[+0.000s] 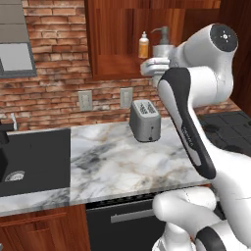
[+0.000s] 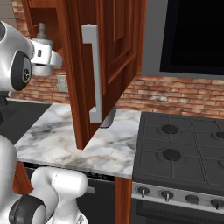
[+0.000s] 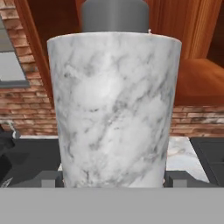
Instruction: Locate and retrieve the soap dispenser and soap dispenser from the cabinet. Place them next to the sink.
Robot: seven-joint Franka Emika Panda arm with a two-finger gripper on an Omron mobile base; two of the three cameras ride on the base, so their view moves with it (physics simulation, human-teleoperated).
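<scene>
Marbled soap bottle (image 3: 113, 109) stands between the pincer (image 3: 113, 178) fingers, which flank its base, apparently gripping it. Orange bottle (image 1: 143, 46) stands just left on the cabinet (image 1: 117, 66) shelf.

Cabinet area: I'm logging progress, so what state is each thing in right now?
Cabinet door: swung open.
Marbled dispenser: upright, between the gripper's fingers, at the cabinet shelf.
Orange bottle: upright on the shelf, untouched.
Gripper: around the marbled dispenser.
Toaster: on the counter, slots empty.
Sink: nothing visible in the basin, no dispenser beside it yet.
</scene>
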